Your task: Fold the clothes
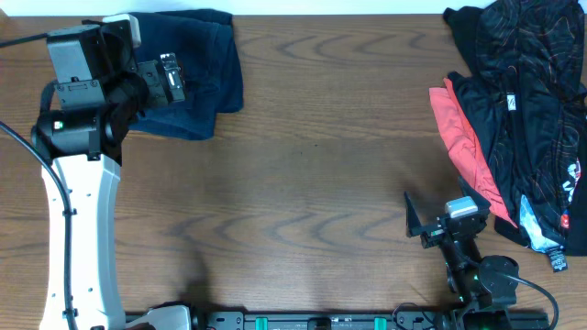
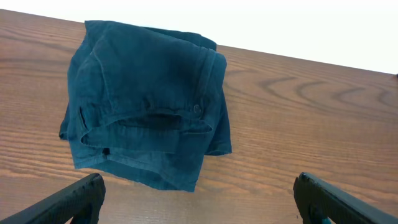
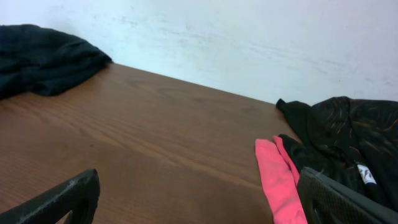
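One pair of dark navy shorts [image 1: 204, 78] lies folded in a compact bundle at the table's far left corner. It fills the upper left of the left wrist view [image 2: 149, 106], waistband fold and a button showing. My left gripper [image 1: 174, 82] is open and empty, high above the shorts' near edge; in its own view the fingers [image 2: 199, 202] straddle bare wood in front of the bundle. My right gripper [image 1: 438, 213] is open and empty, low over the table at the front right, and its fingers [image 3: 199, 199] frame bare wood. A second navy pair is not in view.
A loose pile of black patterned garments [image 1: 527, 101] with a pink-red piece [image 1: 459, 137] lies along the right edge, right of my right gripper. It shows in the right wrist view [image 3: 348, 134], the pink strip [image 3: 280, 183] nearest. A pale wall runs behind the table's far edge.
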Controlling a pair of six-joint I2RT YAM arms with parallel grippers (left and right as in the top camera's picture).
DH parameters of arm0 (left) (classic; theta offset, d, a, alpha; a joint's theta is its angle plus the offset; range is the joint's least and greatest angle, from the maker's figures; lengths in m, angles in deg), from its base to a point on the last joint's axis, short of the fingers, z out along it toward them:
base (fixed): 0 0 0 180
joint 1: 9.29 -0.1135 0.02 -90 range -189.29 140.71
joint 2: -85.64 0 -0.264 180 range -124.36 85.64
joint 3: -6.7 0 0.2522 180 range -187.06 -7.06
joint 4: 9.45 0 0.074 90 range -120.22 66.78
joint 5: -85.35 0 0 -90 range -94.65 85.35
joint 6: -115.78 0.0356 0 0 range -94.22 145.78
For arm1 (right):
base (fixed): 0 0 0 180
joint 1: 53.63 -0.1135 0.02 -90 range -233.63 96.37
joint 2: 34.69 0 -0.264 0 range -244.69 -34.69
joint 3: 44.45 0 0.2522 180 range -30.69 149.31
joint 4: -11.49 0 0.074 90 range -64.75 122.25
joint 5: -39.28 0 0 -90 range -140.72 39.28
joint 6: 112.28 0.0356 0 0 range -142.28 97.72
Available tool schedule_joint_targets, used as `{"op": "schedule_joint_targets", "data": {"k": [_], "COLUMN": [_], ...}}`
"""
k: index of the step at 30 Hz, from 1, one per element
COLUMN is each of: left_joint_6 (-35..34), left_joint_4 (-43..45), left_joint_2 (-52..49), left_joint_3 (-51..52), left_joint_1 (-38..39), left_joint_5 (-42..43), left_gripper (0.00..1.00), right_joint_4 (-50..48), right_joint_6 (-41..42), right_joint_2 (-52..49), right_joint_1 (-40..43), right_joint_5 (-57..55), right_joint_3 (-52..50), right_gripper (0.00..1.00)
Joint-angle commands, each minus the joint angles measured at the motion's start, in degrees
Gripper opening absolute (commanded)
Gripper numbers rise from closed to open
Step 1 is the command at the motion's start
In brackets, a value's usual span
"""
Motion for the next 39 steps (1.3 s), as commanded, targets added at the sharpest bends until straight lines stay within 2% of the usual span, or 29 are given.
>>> {"op": "schedule_joint_targets", "data": {"k": [1,26,34,39], "left_joint_6": [-0.28,-0.28,0.04,2.86], "left_joint_4": [-0.17,-0.22,-4.96,-2.49], "left_joint_2": [0.44,0.92,7.34,17.00], "left_joint_3": [-0.26,-0.26,0.81,9.70], "left_joint_1": [0.09,0.09,1.16,3.69], "left_joint_5": [0.52,0.52,0.44,0.55], "left_gripper": [0.98,0.98,0.98,0.98], "right_joint_4": [0.22,0.20,0.20,0.20], "right_joint_6": [0.04,0.04,0.04,0.04], "right_joint_2": [0.55,0.46,0.46,0.46], "right_joint_1": [1.01,1.01,1.01,1.01], "right_joint_5": [-1.18,-1.18,-1.18,-1.18], "right_joint_3": [-0.22,-0.22,-0.22,-0.22], "right_gripper": [0.99,0.99,0.99,0.99]}}
